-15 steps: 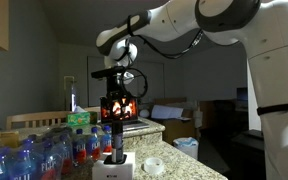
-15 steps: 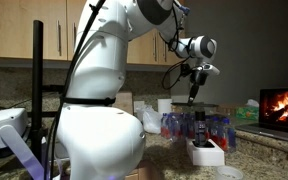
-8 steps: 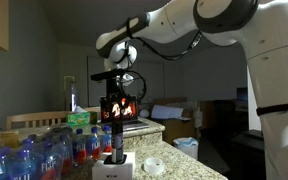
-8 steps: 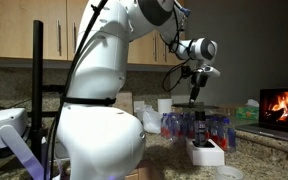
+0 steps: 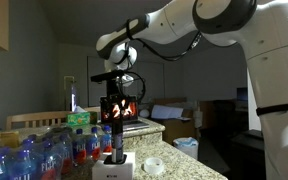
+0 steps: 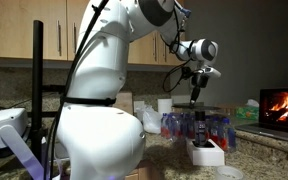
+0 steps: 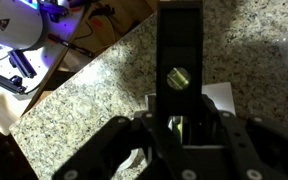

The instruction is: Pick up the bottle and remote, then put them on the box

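Note:
My gripper (image 5: 114,88) hangs over the counter, shut on a long black remote that lies about level. Both exterior views show it directly above the small dark bottle (image 5: 114,143). The bottle stands upright on the low white box (image 5: 114,169), and a small gap separates the remote's underside from the bottle top. The gripper (image 6: 193,88), bottle (image 6: 197,130) and box (image 6: 208,154) also show from the side. In the wrist view the remote hides the bottle, a round yellowish spot shows on the remote, and a white corner of the box (image 7: 222,97) shows beside it.
Several clear water bottles (image 5: 29,155) with blue and red labels crowd the granite counter (image 7: 84,100) beside the box. A white tape roll (image 5: 154,165) lies near the box. A screen showing a fire (image 6: 282,108) glows behind. A brown cardboard box (image 5: 174,125) stands further back.

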{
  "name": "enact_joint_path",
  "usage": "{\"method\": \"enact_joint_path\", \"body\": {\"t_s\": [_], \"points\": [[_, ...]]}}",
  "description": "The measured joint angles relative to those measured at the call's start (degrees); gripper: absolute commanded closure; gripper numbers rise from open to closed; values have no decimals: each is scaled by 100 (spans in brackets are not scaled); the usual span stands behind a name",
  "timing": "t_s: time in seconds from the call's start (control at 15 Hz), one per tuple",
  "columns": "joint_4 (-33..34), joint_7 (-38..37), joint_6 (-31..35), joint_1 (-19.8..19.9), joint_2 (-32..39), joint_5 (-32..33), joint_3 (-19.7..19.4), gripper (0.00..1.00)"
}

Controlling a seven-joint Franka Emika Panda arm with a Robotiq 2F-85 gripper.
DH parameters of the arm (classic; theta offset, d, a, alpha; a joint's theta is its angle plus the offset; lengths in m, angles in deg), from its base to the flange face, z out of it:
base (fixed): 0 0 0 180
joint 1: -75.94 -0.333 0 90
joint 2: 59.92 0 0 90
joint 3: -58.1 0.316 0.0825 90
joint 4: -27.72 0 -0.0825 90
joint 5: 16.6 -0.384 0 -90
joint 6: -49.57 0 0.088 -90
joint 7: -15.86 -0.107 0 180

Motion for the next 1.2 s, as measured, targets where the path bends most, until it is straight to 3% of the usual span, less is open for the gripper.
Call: {"method": "enact_joint_path", "body": {"t_s": [1.2], "points": [[0,-39,225,0,81,6,-54,81]]}}
